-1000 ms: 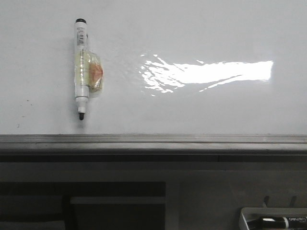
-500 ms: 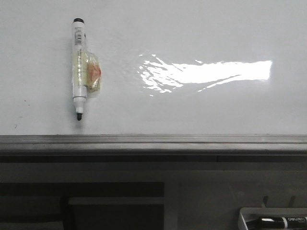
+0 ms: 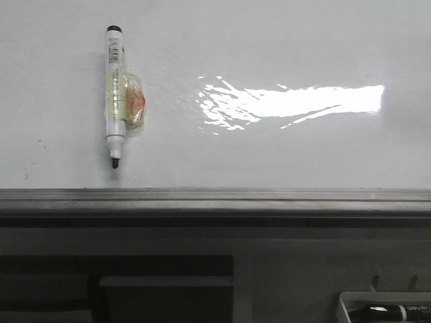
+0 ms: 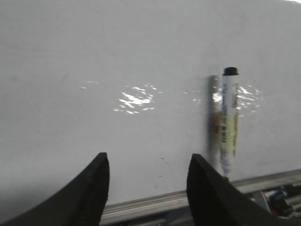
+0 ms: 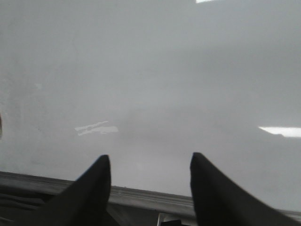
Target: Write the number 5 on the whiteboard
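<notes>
A long bright patch of reflected lamp light (image 3: 296,101) lies to the right of the white marker pen with a black tip (image 3: 114,94). Below the pen there is a dark grey cabinet front (image 3: 202,269) with a shadowed recess. A pale plastic tray (image 3: 387,306) sits far to the lower right of the pen.

The whiteboard (image 3: 283,40) is lying glossy white across most of the front view, showing a bright glare patch toward 2 o'clock, a grey metal rail running along its 6 o'clock edge, and a few tiny dark specks at 8 o'clock.
</notes>
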Controlling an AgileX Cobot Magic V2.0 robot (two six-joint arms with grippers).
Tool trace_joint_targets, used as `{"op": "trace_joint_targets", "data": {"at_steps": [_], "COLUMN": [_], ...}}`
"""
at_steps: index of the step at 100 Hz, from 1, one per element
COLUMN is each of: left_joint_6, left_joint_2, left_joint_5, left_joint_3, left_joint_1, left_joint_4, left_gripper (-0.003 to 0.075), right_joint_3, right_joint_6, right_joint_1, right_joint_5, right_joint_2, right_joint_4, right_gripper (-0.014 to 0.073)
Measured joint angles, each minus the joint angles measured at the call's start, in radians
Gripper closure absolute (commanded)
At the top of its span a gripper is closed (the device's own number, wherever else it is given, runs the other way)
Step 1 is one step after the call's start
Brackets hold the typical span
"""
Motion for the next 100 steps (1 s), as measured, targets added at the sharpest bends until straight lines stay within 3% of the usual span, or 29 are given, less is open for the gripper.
{"op": "trace_joint_targets", "data": {"at_steps": [19,47,78,100], "left_joint_6": [0.027,0.027,0.027,0.027], "left_joint_2": [0.152,0.36,0.557,0.605], "left_joint_5": [-0.022,-0.276,-0.385,-0.391], "left_joint_3": [-0.019,-0.02,-0.02,-0.032], "left_joint_1": [-0.179,-0.413,-0.454,-0.464], "left_joint_4": [-0.051,-0.147,-0.181,-0.198], "left_gripper": [0.0396,0.0428,0.0428,0.0431], "right_joint_3": [0.0,0.0,0.0,0.0], "right_joint_6": [0.0,-0.002,-0.002,-0.002], "right_joint_1": [0.0,0.0,0.0,0.0], "right_joint_5": [-0.014,-0.017,-0.017,-0.017], "right_joint_2": [0.011,0.011,0.011,0.011], "right_joint_4": [0.019,0.019,0.019,0.019], "right_gripper": [0.0174,0.0174,0.0174,0.0174]}}
